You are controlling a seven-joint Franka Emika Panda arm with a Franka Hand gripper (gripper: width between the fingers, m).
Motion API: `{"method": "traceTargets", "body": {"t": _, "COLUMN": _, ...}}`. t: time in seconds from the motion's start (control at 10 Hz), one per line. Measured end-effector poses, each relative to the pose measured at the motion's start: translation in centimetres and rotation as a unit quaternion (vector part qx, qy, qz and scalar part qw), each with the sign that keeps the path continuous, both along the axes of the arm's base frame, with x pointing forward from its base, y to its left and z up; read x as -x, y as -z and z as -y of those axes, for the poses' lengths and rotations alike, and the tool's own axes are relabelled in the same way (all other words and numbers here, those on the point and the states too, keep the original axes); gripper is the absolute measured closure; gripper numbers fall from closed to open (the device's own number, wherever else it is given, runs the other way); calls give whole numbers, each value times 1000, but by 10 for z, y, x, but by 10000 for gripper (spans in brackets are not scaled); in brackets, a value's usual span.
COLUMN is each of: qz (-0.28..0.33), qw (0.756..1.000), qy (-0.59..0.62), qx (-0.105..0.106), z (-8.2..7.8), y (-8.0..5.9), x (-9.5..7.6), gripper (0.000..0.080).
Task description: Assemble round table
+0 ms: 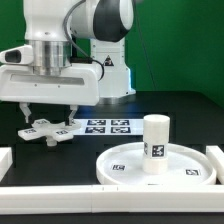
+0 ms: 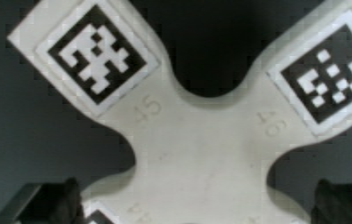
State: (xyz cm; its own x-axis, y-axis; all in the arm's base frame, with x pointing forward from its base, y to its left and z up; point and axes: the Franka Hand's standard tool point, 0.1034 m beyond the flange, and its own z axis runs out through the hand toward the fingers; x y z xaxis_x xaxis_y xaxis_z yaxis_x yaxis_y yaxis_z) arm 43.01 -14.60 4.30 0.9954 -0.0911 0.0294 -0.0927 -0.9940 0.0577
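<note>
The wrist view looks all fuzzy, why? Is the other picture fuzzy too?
In the wrist view the cross-shaped foot fills the picture from very close, so its black-and-white tags have soft, smeared edges; in the exterior view things look sharper, with the cylinder leg and round disc bright white against the dark table, and no strong glare.

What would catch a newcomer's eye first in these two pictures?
The big white arm, its open gripper hanging just above the cross-shaped foot at the exterior view's left. Next, the thick leg standing upright on the round disc at that view's right. The wrist view is filled by the foot's tagged arms.
</note>
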Motion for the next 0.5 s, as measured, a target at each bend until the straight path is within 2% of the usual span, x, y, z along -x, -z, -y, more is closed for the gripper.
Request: {"method": "traceTargets", "body": {"t": 0.5, "qz": -3, "qw": 1000, "qy": -5, "qx": 1, "z": -4, "y": 3, "x": 0, "gripper": 151}}
